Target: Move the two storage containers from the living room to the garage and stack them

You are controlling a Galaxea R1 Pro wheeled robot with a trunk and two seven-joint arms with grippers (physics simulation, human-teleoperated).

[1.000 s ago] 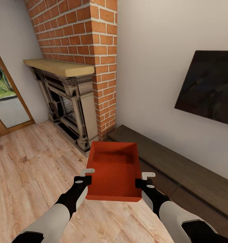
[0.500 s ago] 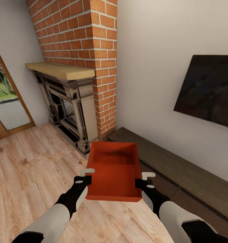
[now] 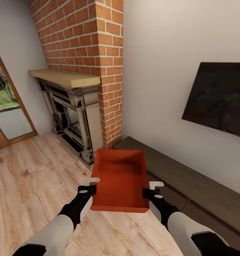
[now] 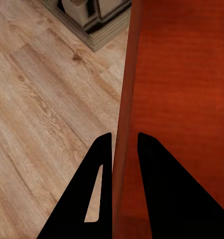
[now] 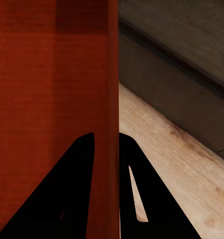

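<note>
Both arms up, and the orange-red storage container (image 3: 120,181) sits low in the centre of the head view, held off the light plank floor (image 3: 31,177). Left gripper (image 3: 92,185) is clamped on its left wall, one finger inside, one outside; right gripper (image 3: 152,189) pinches the right wall the same way. Brick chimney (image 3: 91,53) and ornate fireplace (image 3: 72,110) fill the upper left, black TV (image 3: 219,99) at right, dark low bench (image 3: 198,185) just beside the container, lower right.

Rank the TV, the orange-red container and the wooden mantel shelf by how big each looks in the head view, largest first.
1. TV, though cut off by the picture's edge.
2. Orange-red container; nearness to the camera inflates it.
3. Mantel shelf, the smallest-looking, and farther off.
</note>
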